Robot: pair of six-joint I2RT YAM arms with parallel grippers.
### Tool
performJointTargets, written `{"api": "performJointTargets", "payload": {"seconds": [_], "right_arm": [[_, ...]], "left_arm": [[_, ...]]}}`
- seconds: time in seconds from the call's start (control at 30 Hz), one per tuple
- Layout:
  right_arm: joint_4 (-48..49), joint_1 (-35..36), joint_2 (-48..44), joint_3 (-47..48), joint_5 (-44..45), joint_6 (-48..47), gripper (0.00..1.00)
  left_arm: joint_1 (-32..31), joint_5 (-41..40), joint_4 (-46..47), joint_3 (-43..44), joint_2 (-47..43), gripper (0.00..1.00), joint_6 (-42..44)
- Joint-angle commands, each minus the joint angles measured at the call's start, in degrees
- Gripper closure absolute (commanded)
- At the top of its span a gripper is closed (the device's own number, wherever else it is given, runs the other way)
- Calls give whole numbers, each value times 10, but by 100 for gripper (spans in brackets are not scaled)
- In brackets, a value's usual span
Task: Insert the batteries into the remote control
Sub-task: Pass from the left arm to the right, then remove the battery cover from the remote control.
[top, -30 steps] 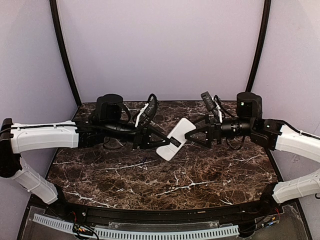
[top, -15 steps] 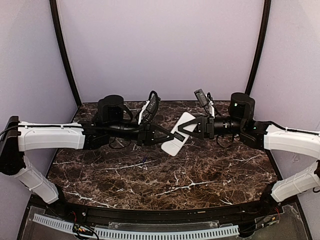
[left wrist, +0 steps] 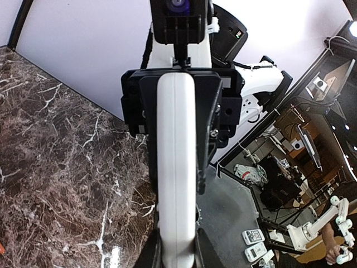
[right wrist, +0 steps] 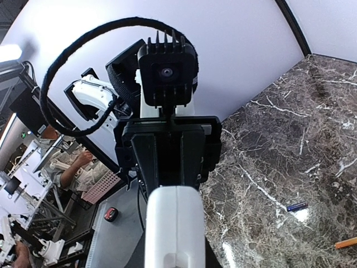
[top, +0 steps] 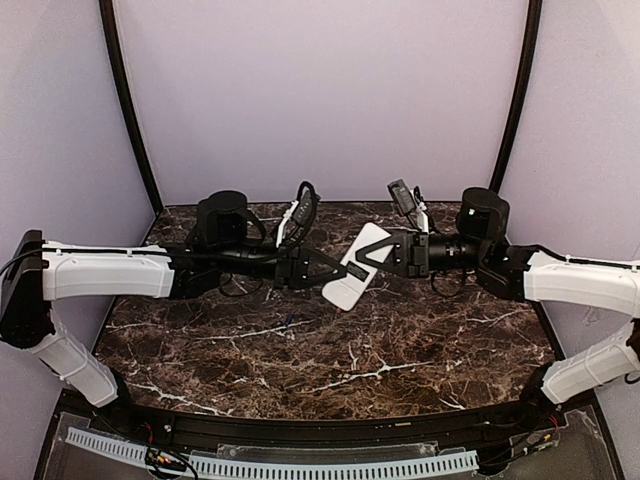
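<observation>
Remote [top: 356,284] btw L gripper [top: 348,271], R gripper [top: 377,252]

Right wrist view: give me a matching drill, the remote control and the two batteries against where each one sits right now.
Things:
1. remote control
2. blue battery
3. orange battery

Places:
A. lying on the marble table, cut off by the frame's right edge
B. clamped between the left end effector and the right end effector, off the table
C. lying on the table, whole in view

Pairs: 1-B, 2-C, 3-A
</observation>
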Motion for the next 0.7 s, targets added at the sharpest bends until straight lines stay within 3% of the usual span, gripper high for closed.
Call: {"api": "performJointTargets", "payload": {"seconds": [0.0,0.03,0.13,0.23,0.37,0.67], "right_arm": [[45,-21,7,-16,-15,30,100],[54,-27,7,-20,-19,39,100],[56,-44,2,-26,-17,46,100],[45,-56,-2,-30,-2,44,100],[36,-67,-11,-41,28,48,100],[11,-68,-22,-45,67,43,100]], "left_arm": [[12,-7,10,-4,12,85,-17],[13,-5,10,-4,13,79,-20],[18,-13,-5,-6,6,46,-22],[20,-29,-31,-10,-5,27,-15],[20,-48,-57,-18,1,23,-20],[17,-47,-23,9,69,29,-93]]}}
